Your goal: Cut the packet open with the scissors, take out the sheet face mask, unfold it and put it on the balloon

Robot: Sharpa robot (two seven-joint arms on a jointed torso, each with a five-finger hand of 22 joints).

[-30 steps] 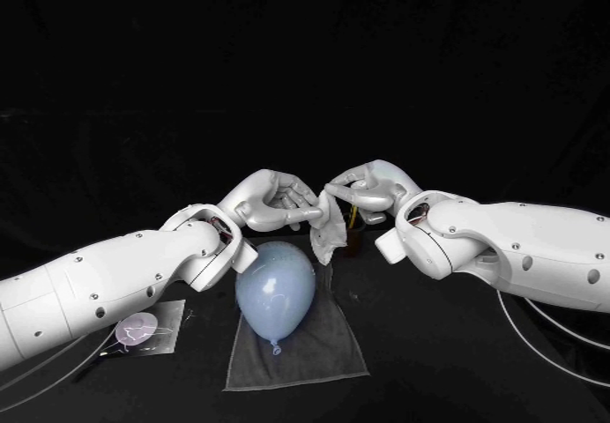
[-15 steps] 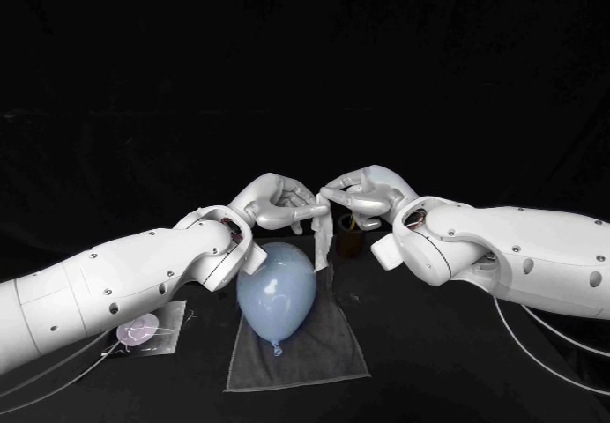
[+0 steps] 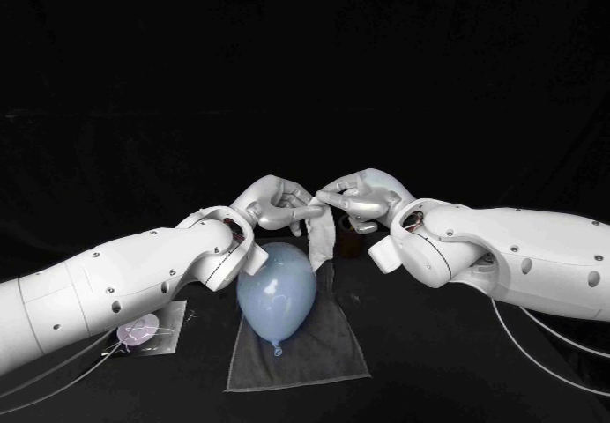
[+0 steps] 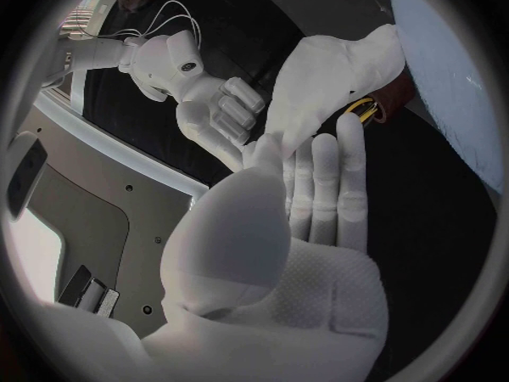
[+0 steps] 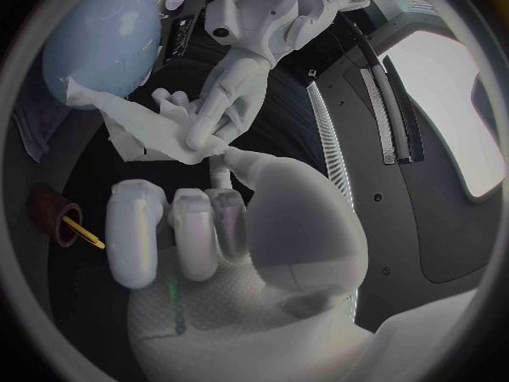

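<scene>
Since the white sheet face mask (image 3: pixel 321 233) is out of the flat greyish packet with a pinkish round patch (image 3: pixel 150 330), which lies toward the near left corner of the black desk (image 3: pixel 483 370), I'd say the cutting and pulling-out bits are done and we're somewhere in the unfolding. The left hand (image 3: pixel 273 204) and the right hand (image 3: pixel 360 196) both pinch the mask's top edge, fingertips nearly meeting. The mask dangles from them as a narrow, limp, crumpled strip of thin soft fabric, not opened flat yet. It hangs just over the far end of the pale blue teardrop-shaped rubber balloon (image 3: pixel 276 286). The balloon is smooth and a bit glossy, lying on a grey rectangular woven cloth (image 3: pixel 299 352) mid-desk with its knot toward the near edge. Left to do, as I read it: spread the mask wide and drape it over the balloon.
</scene>
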